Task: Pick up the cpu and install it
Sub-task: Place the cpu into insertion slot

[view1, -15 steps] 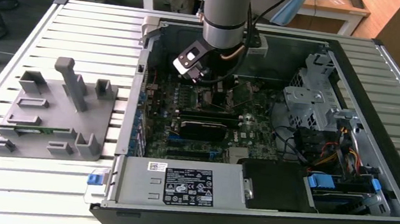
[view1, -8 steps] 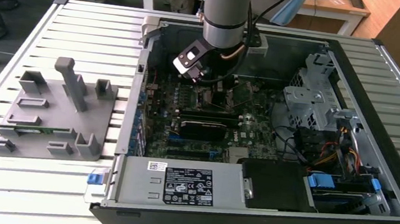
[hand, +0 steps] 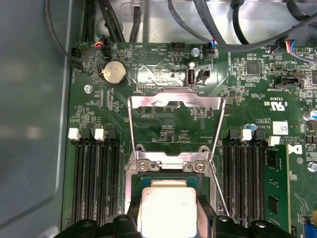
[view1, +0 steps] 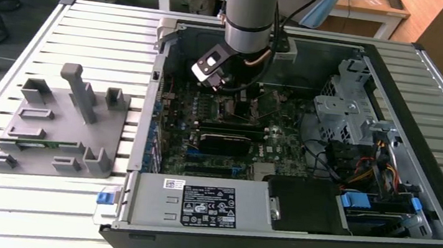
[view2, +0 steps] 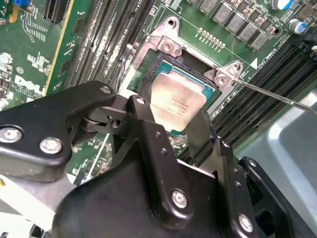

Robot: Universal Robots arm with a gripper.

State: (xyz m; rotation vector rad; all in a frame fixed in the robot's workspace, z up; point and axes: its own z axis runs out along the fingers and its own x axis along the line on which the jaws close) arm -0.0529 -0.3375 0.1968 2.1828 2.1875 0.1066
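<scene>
Tool [view2: 171, 115] closed on cpu [view2: 174, 96], at open socket [view2: 166, 63], faint print on its lid

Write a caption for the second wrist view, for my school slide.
The gripper holds the cpu at the open socket.

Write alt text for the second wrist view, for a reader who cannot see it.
A black gripper holds a silvery square cpu between its two fingers at the open socket of a green motherboard. Black memory slots run on both sides of the socket, and a thin metal lever sticks out beside it.
</scene>
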